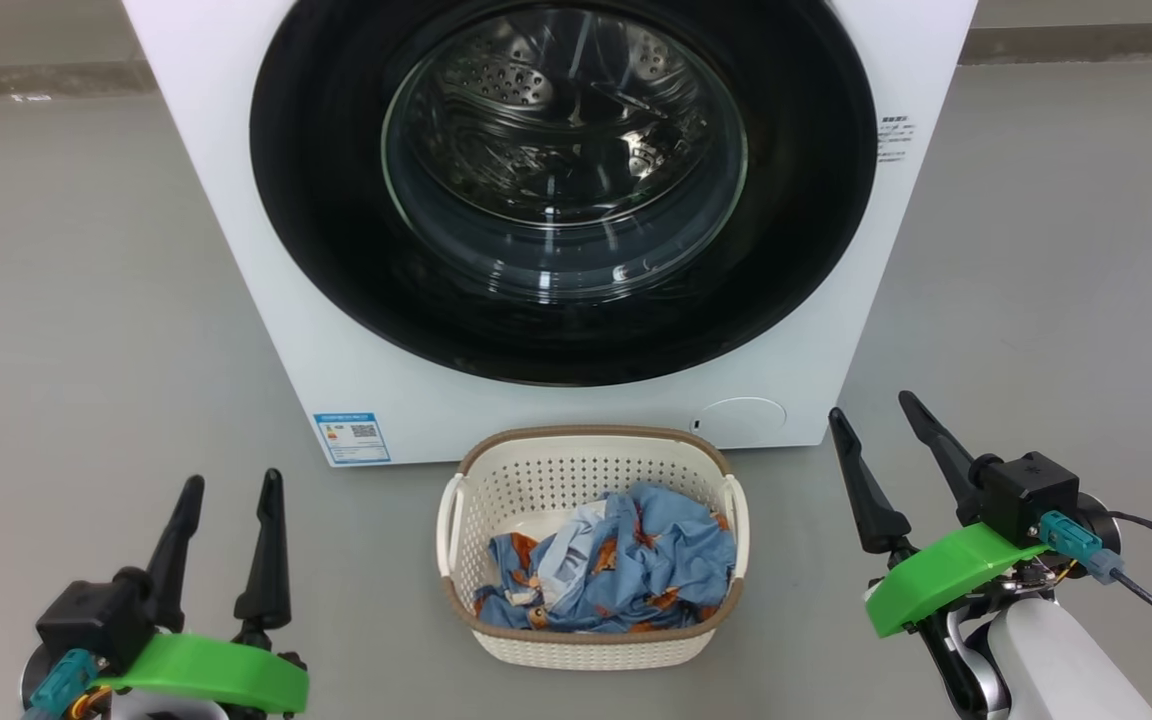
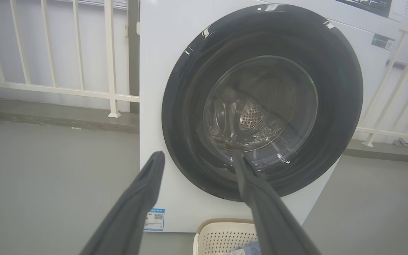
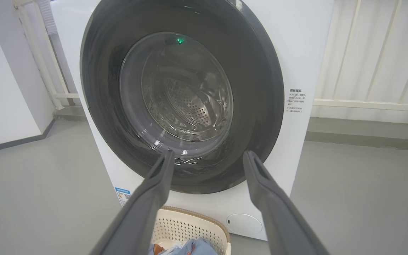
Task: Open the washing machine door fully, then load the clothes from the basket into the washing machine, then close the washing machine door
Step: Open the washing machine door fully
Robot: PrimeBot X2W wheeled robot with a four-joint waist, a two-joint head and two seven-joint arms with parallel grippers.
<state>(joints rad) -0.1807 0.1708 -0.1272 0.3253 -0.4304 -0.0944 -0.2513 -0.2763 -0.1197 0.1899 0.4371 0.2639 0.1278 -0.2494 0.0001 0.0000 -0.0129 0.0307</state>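
Now: first step, opening; the washing machine door (image 1: 563,180) sits shut, flush in the washing machine (image 1: 236,250) front.
Left gripper (image 1: 234,478): fingers parted, holding nothing, near the floor's lower left edge.
Right gripper (image 1: 871,404): parted just as wide, empty, right of the basket (image 1: 591,640).
Clothes (image 1: 626,565): bundled in the basket, on the floor just below the door.
Next move: I judge I must reach the door's rim, where I can see no handle, and swing it wide.
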